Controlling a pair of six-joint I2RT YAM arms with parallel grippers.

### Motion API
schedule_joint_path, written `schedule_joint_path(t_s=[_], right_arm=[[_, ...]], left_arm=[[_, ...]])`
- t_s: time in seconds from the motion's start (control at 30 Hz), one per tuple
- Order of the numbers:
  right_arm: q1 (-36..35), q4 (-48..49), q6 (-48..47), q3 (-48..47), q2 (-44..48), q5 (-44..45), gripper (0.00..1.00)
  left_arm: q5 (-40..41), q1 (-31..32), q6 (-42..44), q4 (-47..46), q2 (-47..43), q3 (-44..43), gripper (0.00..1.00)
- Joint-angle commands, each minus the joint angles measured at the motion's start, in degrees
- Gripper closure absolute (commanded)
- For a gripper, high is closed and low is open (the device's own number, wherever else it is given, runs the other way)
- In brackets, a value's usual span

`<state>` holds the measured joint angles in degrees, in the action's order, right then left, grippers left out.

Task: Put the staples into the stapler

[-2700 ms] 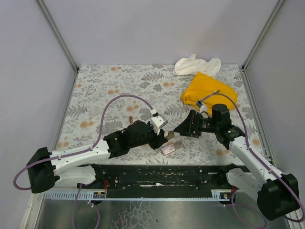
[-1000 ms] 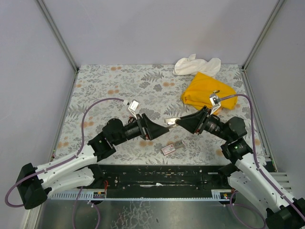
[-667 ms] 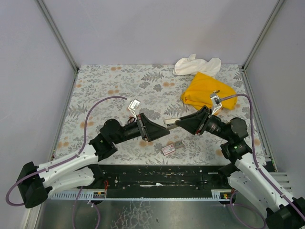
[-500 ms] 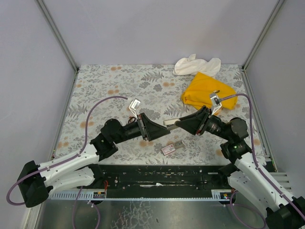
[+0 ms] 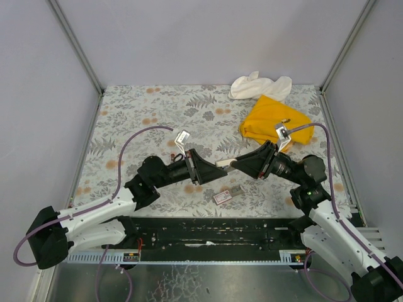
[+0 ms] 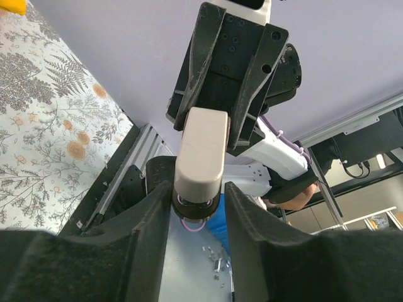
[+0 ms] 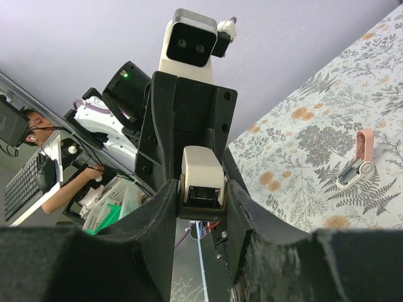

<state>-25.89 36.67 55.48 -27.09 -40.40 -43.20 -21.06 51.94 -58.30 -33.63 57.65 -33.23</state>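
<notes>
Looking from top: stapler hung in air, long way pointing left-right, left gripper on one end, right gripper on other. Staples lay on table right under, no arm nearer.
Left wrist: fingers pressed on stapler end.
Right wrist: fingers pinched other end.

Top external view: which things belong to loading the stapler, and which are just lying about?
Belongs to the job: stapler, held in the air between the left gripper and right gripper; pink staples box, lying on the table.
Just lying about: yellow cloth; white cloth.
</notes>
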Motion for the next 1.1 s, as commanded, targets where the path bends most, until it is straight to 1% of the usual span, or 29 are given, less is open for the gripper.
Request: schedule_joint_path(t_s=[0.0,0.17,0.2,0.23,0.27,0.3,0.33,0.37,0.43,0.47,0.5,0.53,0.67,0.77,0.87,0.93,1.07], right_arm=[[-0.34,3.53,0.34,0.00,0.87,-0.80,1.00],[-0.36,1.23,-0.69,-0.11,1.31,-0.17,1.00],[-0.32,-1.32,-1.46,-0.52,1.44,0.10,0.99],[-0.35,-4.25,-2.70,-1.16,1.75,0.60,0.94],[-0.35,-7.36,-4.24,-1.93,2.22,1.27,0.84],[-0.33,-10.75,-5.71,-2.68,2.66,2.15,0.70],[-0.35,-13.84,-7.31,-3.49,3.14,2.88,0.55],[-0.33,-17.55,-8.75,-4.33,3.79,3.79,0.43],[-0.34,-24.76,-12.08,-6.25,4.81,5.36,0.26],[-0.31,-28.16,-13.62,-7.09,5.26,5.86,0.11],[-0.30,-31.18,-15.35,-8.09,5.54,6.26,0.04],[-0.30,-34.65,-17.02,-9.08,5.76,6.61,0.00],[-0.33,-43.87,-22.57,-11.99,4.74,6.92,0.01],[-0.39,-46.48,-24.76,-13.94,1.29,2.00,0.01],[-0.37,-46.42,-25.33,-15.26,-3.12,-5.58,0.06],[-0.30,-45.30,-24.47,-15.21,-5.09,-9.10,0.10],[-0.64,-38.93,-20.25,-13.00,-5.75,-13.83,0.18]], left_arm=[[-1.87,-0.34,-0.74,-6.12,0.27,0.69,0.66],[-1.87,-0.37,-0.31,-5.74,0.20,0.89,0.86],[-1.88,-0.35,-0.01,-5.42,0.07,0.89,0.90],[-1.69,-0.30,0.43,-4.74,-0.15,0.93,0.94],[-1.37,-0.34,0.99,-3.86,-0.45,0.90,0.98],[-1.21,-0.35,1.61,-2.84,-0.81,0.89,1.00],[-0.99,-0.35,2.33,-1.61,-1.11,0.87,1.00],[-1.09,-0.35,3.22,-0.26,-1.44,0.67,1.00],[-1.61,-0.31,5.15,2.53,-1.90,0.14,1.00],[-2.19,-0.30,6.26,4.00,-2.00,-0.16,1.00],[-2.94,-0.32,7.51,5.47,-1.98,-0.59,1.00],[-3.94,-0.35,9.07,8.13,-1.74,-1.17,1.00],[-9.01,-0.40,17.04,17.42,0.57,-4.55,1.00],[-13.44,-0.35,22.68,21.75,2.78,-6.40,1.00],[-17.74,-0.33,26.61,23.11,4.47,-7.54,1.00],[-20.86,-0.33,28.32,23.29,5.28,-8.06,1.00],[-24.95,-0.32,30.11,23.97,6.35,-8.88,1.00]])
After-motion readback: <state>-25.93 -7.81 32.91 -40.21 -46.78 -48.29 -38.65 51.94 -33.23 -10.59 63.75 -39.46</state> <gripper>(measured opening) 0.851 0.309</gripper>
